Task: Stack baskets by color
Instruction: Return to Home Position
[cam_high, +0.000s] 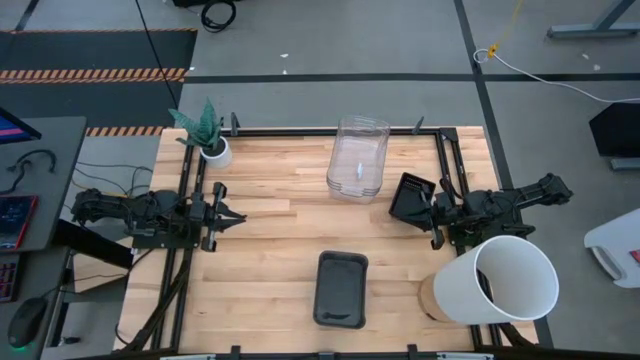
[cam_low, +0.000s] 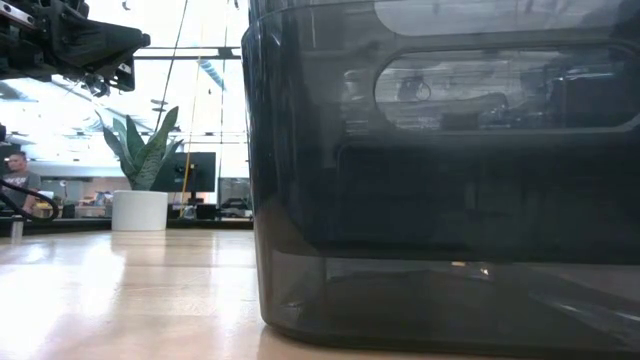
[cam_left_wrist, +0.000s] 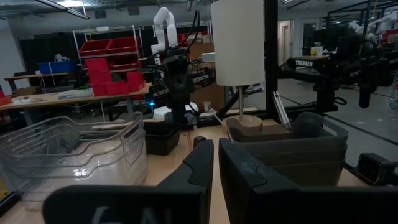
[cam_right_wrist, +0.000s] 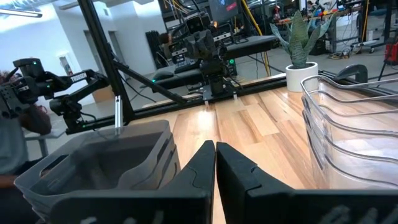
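Clear baskets (cam_high: 358, 158) nest, grey baskets (cam_high: 341, 288) nest (separate stacks); left claw (cam_left_wrist: 215, 146), right claw (cam_right_wrist: 215, 147) together.

1. The left pincer (cam_left_wrist: 214, 149) shows its two dark fingers drawn nearly together.
2. A stack of clear see-through plastic baskets (cam_left_wrist: 68, 152) and a stack of dark grey rounded plastic baskets (cam_left_wrist: 292, 149) stand apart on the wooden desk (cam_left_wrist: 163, 171).
3. Some black plastic baskets (cam_left_wrist: 161, 138) sit to the right of the two stacks, nearer the desk's far edge.

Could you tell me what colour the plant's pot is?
The pot is white, best seen in the low view.
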